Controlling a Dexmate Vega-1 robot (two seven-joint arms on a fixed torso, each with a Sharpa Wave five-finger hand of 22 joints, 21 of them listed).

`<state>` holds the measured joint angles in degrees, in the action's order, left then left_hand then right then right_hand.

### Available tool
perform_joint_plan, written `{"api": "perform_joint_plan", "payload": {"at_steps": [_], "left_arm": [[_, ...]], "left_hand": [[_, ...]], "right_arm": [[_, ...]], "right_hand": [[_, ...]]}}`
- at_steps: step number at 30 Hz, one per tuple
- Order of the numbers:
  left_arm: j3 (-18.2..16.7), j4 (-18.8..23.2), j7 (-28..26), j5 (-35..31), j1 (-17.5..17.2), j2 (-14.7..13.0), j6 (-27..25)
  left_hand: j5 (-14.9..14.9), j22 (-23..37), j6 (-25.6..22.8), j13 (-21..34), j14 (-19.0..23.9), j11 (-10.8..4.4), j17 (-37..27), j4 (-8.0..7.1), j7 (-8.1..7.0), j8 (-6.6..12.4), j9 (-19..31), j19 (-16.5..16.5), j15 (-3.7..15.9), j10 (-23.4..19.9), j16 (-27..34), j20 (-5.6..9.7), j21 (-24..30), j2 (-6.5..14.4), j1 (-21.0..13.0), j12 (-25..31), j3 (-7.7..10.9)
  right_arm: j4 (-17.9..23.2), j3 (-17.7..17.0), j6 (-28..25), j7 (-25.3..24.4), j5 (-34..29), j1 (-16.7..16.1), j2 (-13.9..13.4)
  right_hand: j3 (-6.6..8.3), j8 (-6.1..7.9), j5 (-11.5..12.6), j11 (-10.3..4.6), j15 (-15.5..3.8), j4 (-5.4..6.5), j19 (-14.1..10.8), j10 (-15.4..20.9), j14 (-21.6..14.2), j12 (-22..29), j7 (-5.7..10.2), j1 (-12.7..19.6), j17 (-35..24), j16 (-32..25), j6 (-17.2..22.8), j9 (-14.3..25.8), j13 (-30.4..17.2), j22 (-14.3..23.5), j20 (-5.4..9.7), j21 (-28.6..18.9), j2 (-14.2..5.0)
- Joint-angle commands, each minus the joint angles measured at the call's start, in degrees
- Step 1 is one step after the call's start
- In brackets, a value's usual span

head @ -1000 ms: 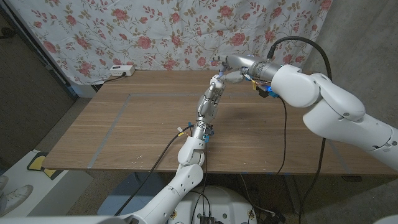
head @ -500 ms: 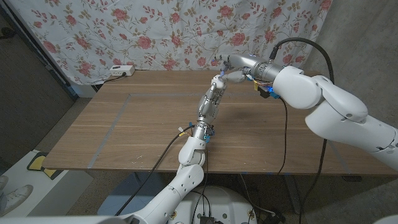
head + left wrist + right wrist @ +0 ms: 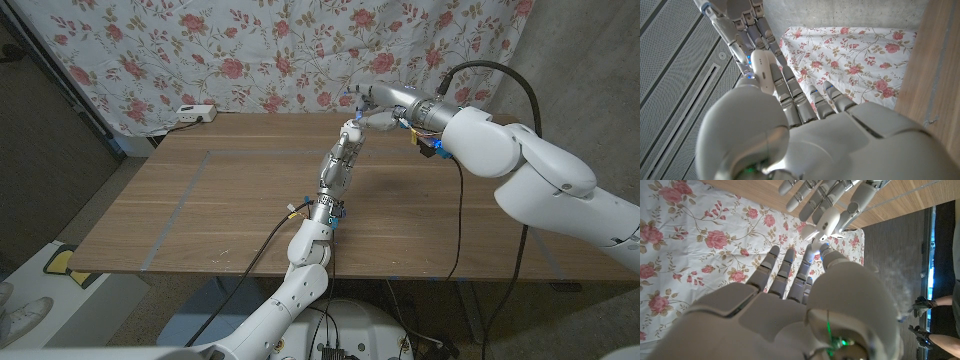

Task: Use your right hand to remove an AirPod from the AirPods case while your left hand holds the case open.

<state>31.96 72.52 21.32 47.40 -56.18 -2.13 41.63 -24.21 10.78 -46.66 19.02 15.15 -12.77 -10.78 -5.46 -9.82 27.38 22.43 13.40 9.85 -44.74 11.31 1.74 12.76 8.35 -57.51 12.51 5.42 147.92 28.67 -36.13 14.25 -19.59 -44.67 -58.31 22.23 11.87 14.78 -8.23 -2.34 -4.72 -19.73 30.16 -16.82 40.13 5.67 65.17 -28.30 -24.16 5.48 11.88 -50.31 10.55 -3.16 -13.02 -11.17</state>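
The small white glossy AirPods case (image 3: 762, 70) stays high above the wooden counter (image 3: 230, 200), pinched in the left hand (image 3: 352, 133). The right hand (image 3: 372, 99) has edged away, fingers loosely spread; its hold, cannot tell.

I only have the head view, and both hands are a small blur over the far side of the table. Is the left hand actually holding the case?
Observer: Yes. The left wrist view shows the white case gripped between the fingers of the left hand.
Operator: And where is the right hand?
Observer: In the right wrist view, the right hand reaches toward the case, with its fingertips close beside it. I cannot confirm contact.
Operator: Has it pulled anything out?
Observer: I cannot tell. Most of its fingers are stretched out straight, and nothing shows plainly between them.
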Motion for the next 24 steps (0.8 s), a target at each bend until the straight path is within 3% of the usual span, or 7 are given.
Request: {"api": "perform_joint_plan", "payload": {"at_steps": [1, 14, 17, 19, 21, 24], "left_arm": [[0.05, 0.33, -0.09, -0.1, -0.22, -0.13, 0.16], [-0.07, 2.45, -0.74, -0.63, -0.98, -0.77, 1.06], [-0.01, 3.06, -1.26, -0.64, -1.25, -0.65, 1.16], [0.37, 2.35, 1.89, 2.25, -0.62, -0.05, 0.27], [0.48, 3.44, -0.23, -0.8, -0.93, -1.1, 0.67], [0.29, 3.48, -0.09, 0.16, -1.18, -0.79, 0.82]], "left_hand": [[-0.24, 0.19, -2.41, 0.21, 0.38, 0.08, -0.22, -0.47, -1.86, 0.53, 0.2, -0.25, 0.67, -0.49, -0.11, -0.1, -0.05, 0.28, -0.69, -0.03, 0.14], [-0.22, 0.18, -2.42, 0.27, 0.36, 0.09, -0.22, -0.63, -1.9, 0.44, 0.07, -0.25, 0.62, -0.53, -0.11, -0.13, -0.05, 0.31, -0.79, -0.03, 0.05], [-0.22, 0.18, -2.5, 0.29, 0.37, 0.08, -0.22, -0.66, -1.9, 0.44, 0.03, -0.26, 0.59, -0.55, -0.1, -0.1, -0.06, 0.31, -0.84, -0.03, 0.04], [-0.21, 0.17, -2.53, 0.3, 0.37, 0.08, -0.23, -0.67, -1.87, 0.45, 0.01, -0.25, 0.59, -0.55, -0.1, -0.07, -0.05, 0.31, -0.87, -0.03, 0.02], [-0.21, 0.17, -2.41, 0.31, 0.36, 0.08, -0.23, -0.69, -1.9, 0.4, 0.02, -0.25, 0.61, -0.54, -0.1, -0.1, -0.06, 0.3, -0.9, -0.04, 0.01], [-0.21, 0.17, -2.48, 0.32, 0.33, 0.08, -0.23, -0.7, -1.87, 0.43, 0.02, -0.23, 0.57, -0.54, -0.11, -0.09, -0.05, 0.31, -0.95, -0.05, 0.0]], "right_arm": [[0.59, -2.45, 0.0, -3.64, 1.54, -1.86, -0.1], [0.36, -5.7, -1.79, -9.36, 2.11, -4.75, -0.47], [-0.44, -7.33, -2.06, -10.62, 3.15, -5.66, -0.54], [-1.22, -8.94, -1.7, -11.47, 4.5, -6.66, -0.63], [-2.04, -10.02, -1.58, -11.97, 5.43, -7.27, -1.08], [-3.37, -10.59, -2.56, -12.51, 6.27, -7.69, -1.65]], "right_hand": [[0.47, -0.02, -0.24, -1.66, -6.31, -0.12, -0.15, 1.55, -0.61, 0.5, -0.18, 0.1, -0.27, -0.19, 0.56, 0.06, -0.06, 0.11, 0.26, -0.26, -0.26], [0.69, 0.02, -0.7, -1.81, -6.58, -0.02, 0.0, 1.4, -0.63, 0.82, -0.11, 0.17, -0.32, -0.01, 1.06, 0.11, -0.13, 0.13, 0.31, -0.22, -0.22], [0.68, 0.01, -0.82, -1.77, -6.62, 0.13, 0.04, 1.43, -0.64, 0.92, -0.04, 0.04, -0.34, 0.04, 1.14, 0.12, -0.13, 0.14, 0.33, -0.21, -0.21], [0.72, 0.0, -0.87, -1.89, -6.81, 0.13, 0.14, 1.46, -0.54, 0.93, 0.01, 0.06, -0.32, 0.12, 1.19, 0.12, -0.07, 0.14, 0.39, -0.17, -0.19], [0.71, -0.02, -0.97, -2.04, -6.87, 0.2, 0.43, 1.42, -0.34, 1.0, 0.17, -0.01, -0.35, 0.23, 1.21, 0.13, -0.09, 0.14, 0.4, -0.07, -0.17], [0.68, -0.06, -1.15, -2.39, -7.13, 0.31, 0.6, 1.31, 0.04, 1.14, 0.45, -0.11, -0.4, 0.42, 1.29, 0.14, -0.19, 0.15, 0.47, -0.01, -0.13]]}}
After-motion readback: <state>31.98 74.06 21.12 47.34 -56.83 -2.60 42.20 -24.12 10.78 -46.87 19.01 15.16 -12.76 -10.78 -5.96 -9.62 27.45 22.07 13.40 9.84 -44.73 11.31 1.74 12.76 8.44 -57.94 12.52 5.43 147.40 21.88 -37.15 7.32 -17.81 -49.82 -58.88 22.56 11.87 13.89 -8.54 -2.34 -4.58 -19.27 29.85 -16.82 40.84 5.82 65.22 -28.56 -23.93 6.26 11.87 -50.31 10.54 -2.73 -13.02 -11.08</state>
